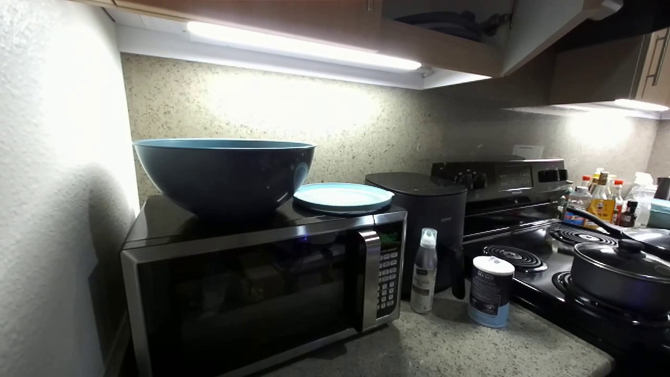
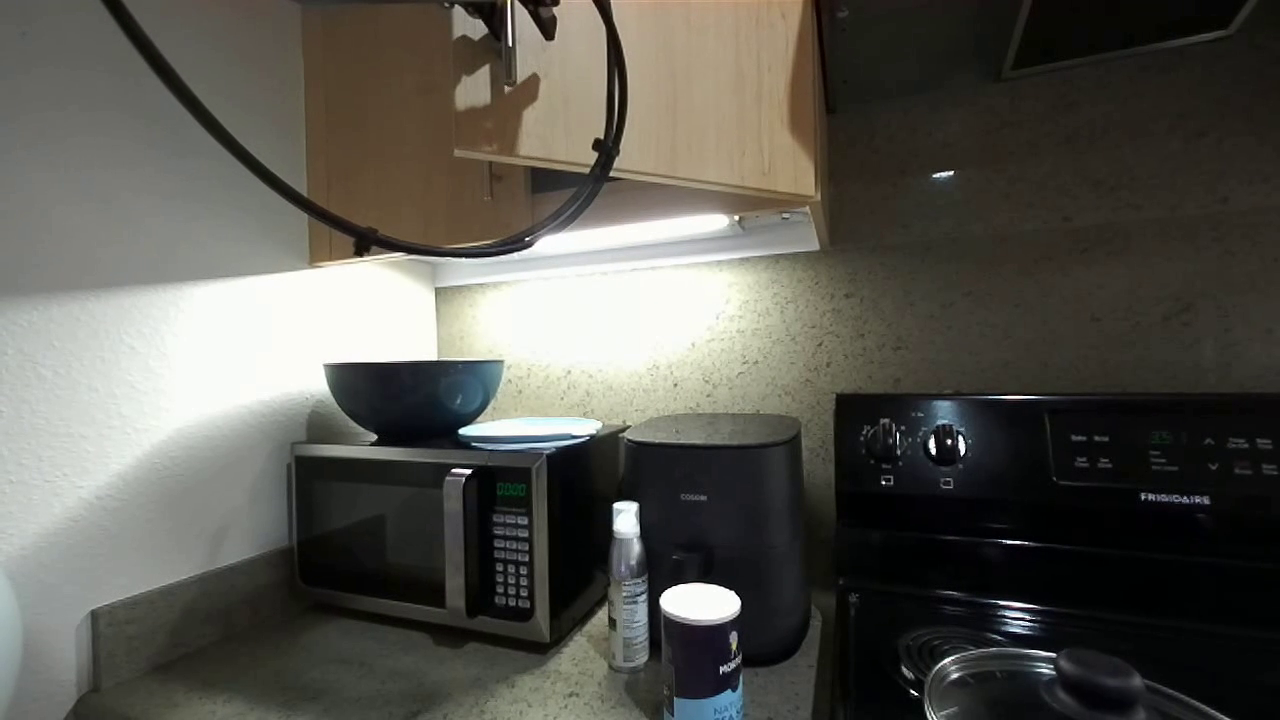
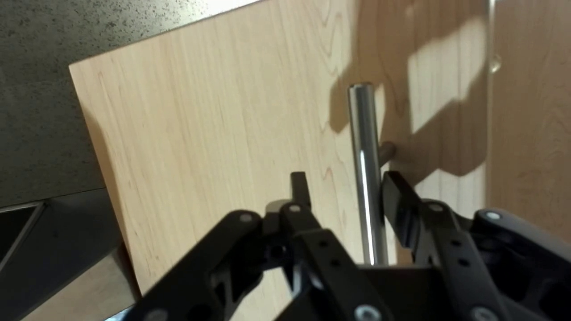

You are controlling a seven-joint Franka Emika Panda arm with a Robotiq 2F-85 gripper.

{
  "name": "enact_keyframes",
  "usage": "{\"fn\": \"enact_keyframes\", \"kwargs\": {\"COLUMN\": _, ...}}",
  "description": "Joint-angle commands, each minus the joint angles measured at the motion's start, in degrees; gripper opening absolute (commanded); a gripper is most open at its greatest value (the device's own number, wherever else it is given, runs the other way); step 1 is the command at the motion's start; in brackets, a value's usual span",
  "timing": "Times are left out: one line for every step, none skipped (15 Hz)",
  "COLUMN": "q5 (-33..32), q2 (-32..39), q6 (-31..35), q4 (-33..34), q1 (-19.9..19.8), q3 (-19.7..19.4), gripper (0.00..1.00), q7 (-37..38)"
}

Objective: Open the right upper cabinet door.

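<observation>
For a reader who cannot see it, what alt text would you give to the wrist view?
An open black gripper stands before a light wood cabinet door, its jaws appearing on either side of the metal bar handle, one much closer to the bar. Speckled wall shows beyond the door's edge.

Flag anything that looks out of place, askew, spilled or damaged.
Nothing looks spilled or damaged. Mildly odd: a large bowl and light blue dishware sit atop the microwave, seemingly makeshift storage. The partly open right upper cabinet door fits the task.
</observation>
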Motion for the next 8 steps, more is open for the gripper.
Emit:
{"fn": "enact_keyframes", "kwargs": {"q5": 0.22, "q2": 0.02, "q6": -0.13, "q4": 0.11, "q1": -0.10, "q3": 0.06, "gripper": 0.48, "q7": -0.10}}
{"fn": "enact_keyframes", "kwargs": {"q5": 0.22, "q2": 0.01, "q6": -0.13, "q4": 0.11, "q1": -0.10, "q3": 0.00, "gripper": 0.48, "q7": -0.10}}
{"fn": "enact_keyframes", "kwargs": {"q5": 0.22, "q2": 0.01, "q6": -0.13, "q4": 0.11, "q1": -0.10, "q3": -0.03, "gripper": 0.48, "q7": -0.10}}
{"fn": "enact_keyframes", "kwargs": {"q5": 0.23, "q2": 0.00, "q6": -0.13, "q4": 0.11, "q1": -0.10, "q3": -0.06, "gripper": 0.48, "q7": -0.10}}
{"fn": "enact_keyframes", "kwargs": {"q5": 0.23, "q2": 0.00, "q6": -0.13, "q4": 0.11, "q1": -0.10, "q3": -0.06, "gripper": 0.48, "q7": -0.11}}
{"fn": "enact_keyframes", "kwargs": {"q5": 0.23, "q2": 0.00, "q6": -0.13, "q4": 0.11, "q1": -0.10, "q3": -0.06, "gripper": 0.48, "q7": -0.11}}
{"fn": "enact_keyframes", "kwargs": {"q5": 0.23, "q2": 0.00, "q6": -0.13, "q4": 0.11, "q1": -0.10, "q3": -0.07, "gripper": 0.48, "q7": -0.11}}
{"fn": "enact_keyframes", "kwargs": {"q5": 0.21, "q2": 0.00, "q6": -0.12, "q4": 0.13, "q1": -0.18, "q3": 0.03, "gripper": 0.73, "q7": -0.06}}
